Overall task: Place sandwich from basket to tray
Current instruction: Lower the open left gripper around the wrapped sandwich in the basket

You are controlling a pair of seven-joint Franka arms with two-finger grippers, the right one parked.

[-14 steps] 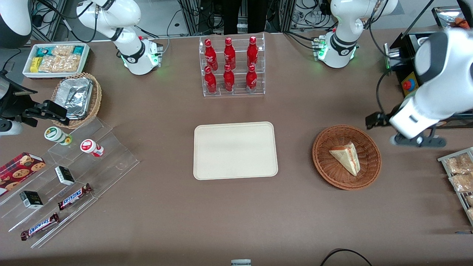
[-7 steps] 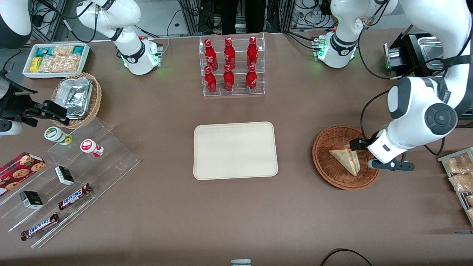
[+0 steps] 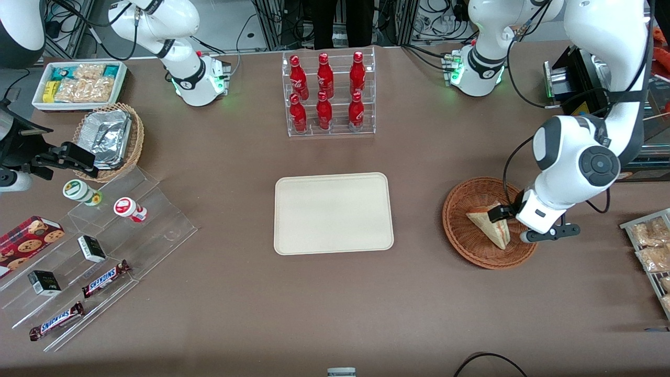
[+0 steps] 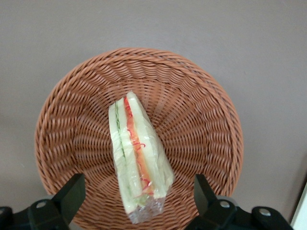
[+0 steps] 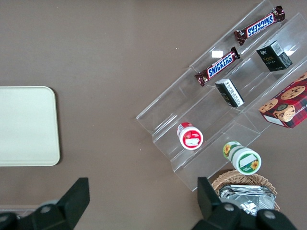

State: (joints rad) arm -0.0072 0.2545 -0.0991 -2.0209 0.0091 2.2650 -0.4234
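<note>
The sandwich (image 3: 484,220) is a pale bread wedge in clear wrap with red, orange and green filling along its cut edge. It lies in the round reddish-brown wicker basket (image 3: 471,246). My left gripper (image 3: 506,222) hovers well above the sandwich, open and empty. In the left wrist view the gripper (image 4: 136,196) has its black fingers (image 4: 72,191) spread on either side of the sandwich (image 4: 136,153), above the basket (image 4: 201,124). The cream tray (image 3: 333,213) lies bare beside the basket, toward the parked arm's end, and shows in the right wrist view (image 5: 26,125).
A clear rack of red bottles (image 3: 328,94) stands farther from the camera than the tray. Bagged snacks on a rack (image 3: 651,251) lie at the working arm's end. A stepped acrylic shelf (image 3: 104,246), a tan basket of foil containers (image 3: 107,139) and a white snack bin (image 3: 78,84) lie at the parked arm's end.
My left arm came down over the basket. The open gripper is now well above the sandwich. The sandwich has not moved.
</note>
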